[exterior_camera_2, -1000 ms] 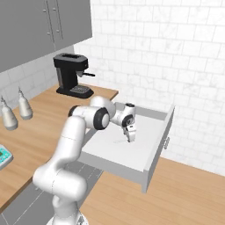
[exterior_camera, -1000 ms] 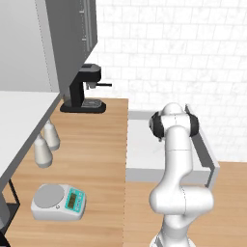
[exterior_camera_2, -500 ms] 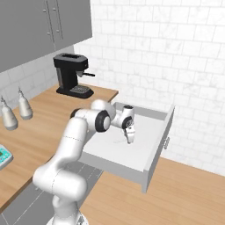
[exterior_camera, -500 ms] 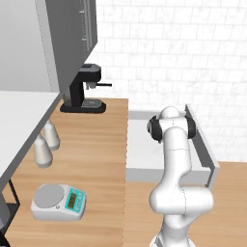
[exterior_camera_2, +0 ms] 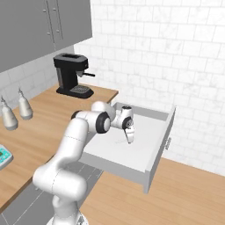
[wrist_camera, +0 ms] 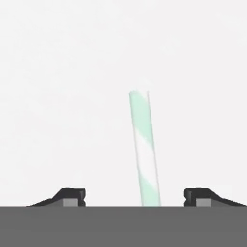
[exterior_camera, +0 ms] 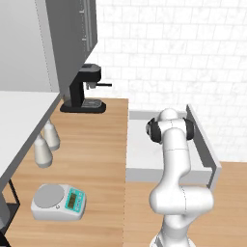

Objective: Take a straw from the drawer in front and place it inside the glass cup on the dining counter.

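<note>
Gripper (exterior_camera_2: 129, 139) low in open drawer (exterior_camera_2: 156, 151), straw (wrist_camera: 145, 149) between its tips.

Coffee machine (exterior_camera_2: 70, 75), two bottles (exterior_camera_2: 24, 107) and scale (exterior_camera: 59, 202) on wood counter well off to its left; nothing blocks. Jaws apart, either side of the thin green-and-white striped straw lying on the plain pale drawer floor; no contact visible.

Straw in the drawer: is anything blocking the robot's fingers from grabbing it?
No. In the hand view the straw lies bare on the drawer floor, running up between the gripper fingertips. The jaws stand apart on either side, not touching it.
</note>
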Robot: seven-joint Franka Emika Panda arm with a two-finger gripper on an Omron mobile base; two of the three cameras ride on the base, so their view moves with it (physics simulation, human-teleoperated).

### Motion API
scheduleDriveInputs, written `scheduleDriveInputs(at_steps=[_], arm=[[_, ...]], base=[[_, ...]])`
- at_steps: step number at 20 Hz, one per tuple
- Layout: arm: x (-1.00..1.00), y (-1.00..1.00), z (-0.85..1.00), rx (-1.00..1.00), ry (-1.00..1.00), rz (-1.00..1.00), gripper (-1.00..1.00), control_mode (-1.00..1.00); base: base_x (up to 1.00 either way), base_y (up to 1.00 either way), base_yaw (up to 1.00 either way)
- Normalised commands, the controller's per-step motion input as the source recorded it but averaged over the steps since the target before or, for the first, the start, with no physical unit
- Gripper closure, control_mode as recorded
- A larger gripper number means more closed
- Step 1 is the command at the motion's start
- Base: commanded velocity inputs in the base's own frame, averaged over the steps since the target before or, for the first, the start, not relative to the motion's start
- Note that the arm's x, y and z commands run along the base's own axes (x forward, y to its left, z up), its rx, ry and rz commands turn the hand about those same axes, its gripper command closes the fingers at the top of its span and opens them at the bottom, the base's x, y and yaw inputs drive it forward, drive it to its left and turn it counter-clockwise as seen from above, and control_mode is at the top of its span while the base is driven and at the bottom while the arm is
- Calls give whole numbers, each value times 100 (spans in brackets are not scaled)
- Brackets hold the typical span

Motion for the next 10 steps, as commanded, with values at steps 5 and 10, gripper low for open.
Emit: scheduleDriveInputs(at_steps=[5, 10], arm=[[-3, 0, -46, -2, 0, 0, 100, -100], [-28, 0, -50, 0, -3, 0, 100, -100]], base=[[0, 0, 0], [0, 0, 0]])
